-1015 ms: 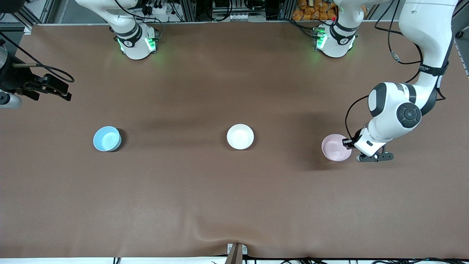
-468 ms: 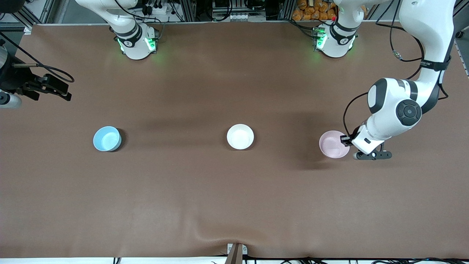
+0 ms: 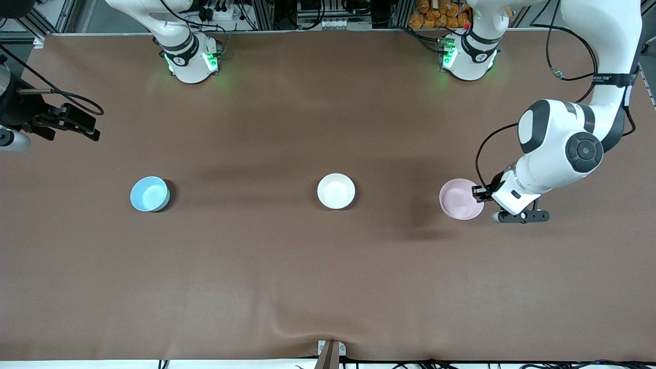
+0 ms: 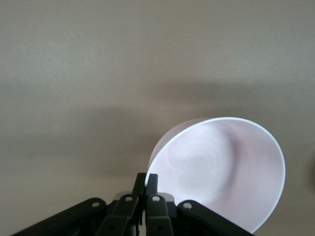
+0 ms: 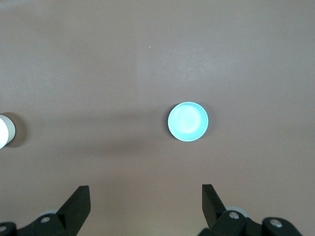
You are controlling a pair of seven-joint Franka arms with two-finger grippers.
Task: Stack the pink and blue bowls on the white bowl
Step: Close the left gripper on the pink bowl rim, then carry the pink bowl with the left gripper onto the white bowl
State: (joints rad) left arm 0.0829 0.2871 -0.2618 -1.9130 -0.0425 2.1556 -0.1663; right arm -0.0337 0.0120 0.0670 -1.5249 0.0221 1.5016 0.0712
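The pale pink bowl [image 3: 460, 199] [image 4: 221, 172] hangs tilted a little above the brown table, its shadow on the mat below it. My left gripper [image 3: 479, 193] [image 4: 146, 178] is shut on its rim, on the side toward the left arm's end. The white bowl [image 3: 335, 190] [image 5: 2, 131] stands at the table's middle. The light blue bowl [image 3: 149, 193] [image 5: 187, 121] stands in line with it, toward the right arm's end. My right gripper [image 5: 146, 189] [image 3: 72, 123] waits open and empty, high over that end of the table.
The brown mat [image 3: 307, 266] has a raised wrinkle [image 3: 302, 328] near the front edge, above a small bracket [image 3: 330, 351]. Both arm bases [image 3: 192, 56] [image 3: 469, 54] stand along the edge farthest from the front camera.
My left gripper has lifted the pink bowl off the mat and carried it a short way toward the white bowl. The right arm, the white bowl and the blue bowl have not moved.
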